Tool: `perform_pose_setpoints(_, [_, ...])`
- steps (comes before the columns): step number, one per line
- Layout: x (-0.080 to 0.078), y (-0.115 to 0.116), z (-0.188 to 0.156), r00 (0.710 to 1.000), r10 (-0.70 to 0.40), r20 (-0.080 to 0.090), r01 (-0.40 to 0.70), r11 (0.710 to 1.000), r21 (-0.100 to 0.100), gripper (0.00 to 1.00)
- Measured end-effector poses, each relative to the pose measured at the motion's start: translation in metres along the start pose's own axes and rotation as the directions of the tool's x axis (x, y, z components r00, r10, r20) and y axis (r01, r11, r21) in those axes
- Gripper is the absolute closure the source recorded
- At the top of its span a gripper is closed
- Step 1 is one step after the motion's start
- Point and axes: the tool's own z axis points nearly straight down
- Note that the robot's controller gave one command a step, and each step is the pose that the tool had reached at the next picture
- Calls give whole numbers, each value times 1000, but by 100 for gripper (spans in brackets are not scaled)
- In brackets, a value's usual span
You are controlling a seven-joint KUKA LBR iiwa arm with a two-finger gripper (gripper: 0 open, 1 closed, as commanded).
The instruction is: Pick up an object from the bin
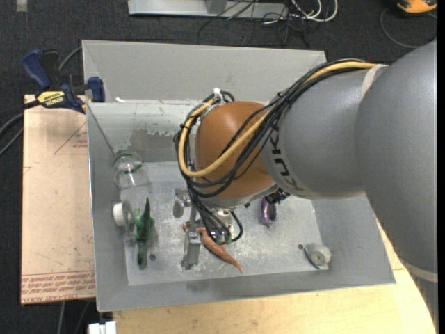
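Bin point(278, 245) of grey metal, pincer point(198, 245) low inside, grip impossible to tell. Orange carrot point(224, 255) touching its right side; green toy point(144, 228) and clear cup point(128, 167) well left; purple piece point(268, 212) right. Dark floor point(69, 12) around.

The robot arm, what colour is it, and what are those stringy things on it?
The arm is big, round and smooth grey, with black letters on its side. Near its end sits a shiny orange-brown dome cover. The stringy things are cables, yellow and black ones, looping over the dome from the grey part.
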Motion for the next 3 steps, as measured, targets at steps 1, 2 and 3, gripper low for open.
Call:
perform_pose_setpoints(1, [-2,-1,-4,1000,4,7,-4,1000,-1,0])
perform_pose_setpoints(2, [-8,-46,70,955,-296,2,296,955,0,0])
perform_pose_setpoints(3, [-9,-51,78,988,152,4,-152,988,-4,0])
